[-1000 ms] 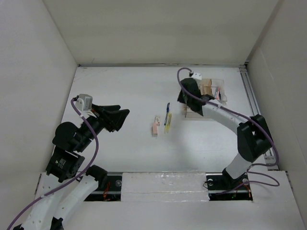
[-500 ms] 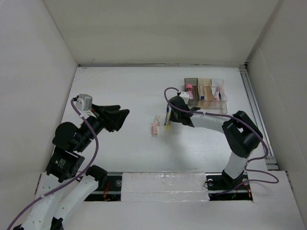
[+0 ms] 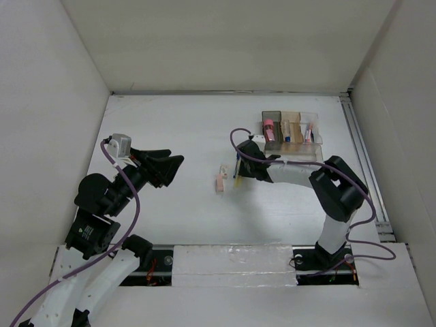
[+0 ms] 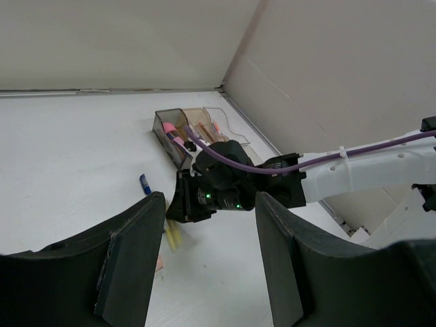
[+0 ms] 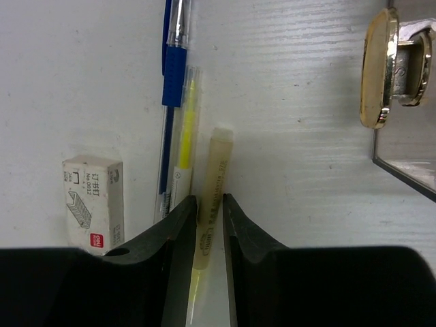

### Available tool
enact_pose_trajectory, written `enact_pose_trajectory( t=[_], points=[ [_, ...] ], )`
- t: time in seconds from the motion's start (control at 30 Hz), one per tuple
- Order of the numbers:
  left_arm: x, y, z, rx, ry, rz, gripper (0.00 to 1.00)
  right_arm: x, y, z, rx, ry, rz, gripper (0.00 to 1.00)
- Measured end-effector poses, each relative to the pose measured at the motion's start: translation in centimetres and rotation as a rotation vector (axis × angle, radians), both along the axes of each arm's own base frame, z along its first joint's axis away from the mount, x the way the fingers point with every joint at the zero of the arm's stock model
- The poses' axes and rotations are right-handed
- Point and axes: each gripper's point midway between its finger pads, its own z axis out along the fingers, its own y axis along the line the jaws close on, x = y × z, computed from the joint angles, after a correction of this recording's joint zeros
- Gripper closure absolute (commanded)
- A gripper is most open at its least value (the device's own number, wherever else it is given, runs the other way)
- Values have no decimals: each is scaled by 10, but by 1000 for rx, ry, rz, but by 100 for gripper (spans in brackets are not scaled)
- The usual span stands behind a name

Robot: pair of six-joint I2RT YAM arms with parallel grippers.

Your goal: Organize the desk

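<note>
The white counter [image 3: 170,129] lies beneath the clear tray [image 3: 293,129], which stands on its far right part. It stretches away from the tray to the left and toward the arm bases. A metal rail [image 3: 357,143] runs along the counter's edge just to the right of the tray.

The right arm [image 3: 334,194] bends in from the near side of the tray and reaches past the tray's near left corner. The left arm [image 3: 102,204] stands well to the left of the tray. The tray is split into compartments holding small pink, brown and tan items that are too small to name.

The right hand [image 3: 240,167] is low over the counter, just left of the tray and a little nearer. In the right wrist view, the right hand [image 5: 209,225] is closing its fingers [image 5: 174,238] on both sides of a pale yellow marker [image 5: 212,184], which lies flat on the counter. The left hand [image 3: 167,169] is raised, far to the left of the tray. In the left wrist view its fingers [image 4: 133,259] are spread wide with nothing between them.

A small box of staples [image 5: 93,201] lies flat on the counter, farthest left of the tray in this cluster. Between it and the pale yellow marker lie a blue pen [image 5: 174,68] and a clear pen with a yellow core [image 5: 184,136], side by side and touching. A brass-coloured metal piece [image 5: 381,68] sits at the tray's edge [image 5: 409,174].
</note>
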Motion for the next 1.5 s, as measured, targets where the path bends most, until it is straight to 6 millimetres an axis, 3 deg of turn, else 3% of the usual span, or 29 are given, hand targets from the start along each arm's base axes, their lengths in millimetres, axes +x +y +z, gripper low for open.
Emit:
enact_pose_trajectory(
  t=[0.2, 0.4, 0.47, 0.53, 0.6, 0.63, 0.67, 0.77, 0.97, 1.13, 1.27, 1.5],
  points=[
    [0, 0, 0, 0, 0, 0, 49, 2, 1, -2, 2, -6, -10, 93],
    [0, 0, 0, 0, 0, 0, 49, 3, -3, 3, 1, -14, -17, 96],
    [0, 0, 0, 0, -1, 0, 49, 4, -7, 18, 11, -31, -21, 96],
    [0, 0, 0, -1, -1, 0, 49, 11, -15, 46, 43, -82, -35, 96],
    [0, 0, 0, -1, -1, 0, 49, 26, -32, 81, 78, -150, -72, 96],
    [0, 0, 0, -1, -2, 0, 49, 52, -65, 123, 109, -243, -153, 96],
    [0, 0, 0, -1, -2, 0, 49, 53, -67, 125, 111, -247, -157, 96],
    [-2, 1, 2, -4, -7, 0, 49, 88, -134, 159, 56, -348, -332, 96],
    [-10, 5, 9, -20, -39, 2, 49, 124, -249, 181, -124, -425, -644, 96],
    [-13, 8, 12, -24, -53, 5, 49, 138, -314, 175, -244, -428, -820, 96],
    [-13, 9, 12, -25, -54, 8, 49, 139, -339, 160, -365, -412, -872, 96],
    [-16, 10, 14, -28, -62, 8, 49, 148, -324, 156, -466, -438, -792, 96]
  ],
)
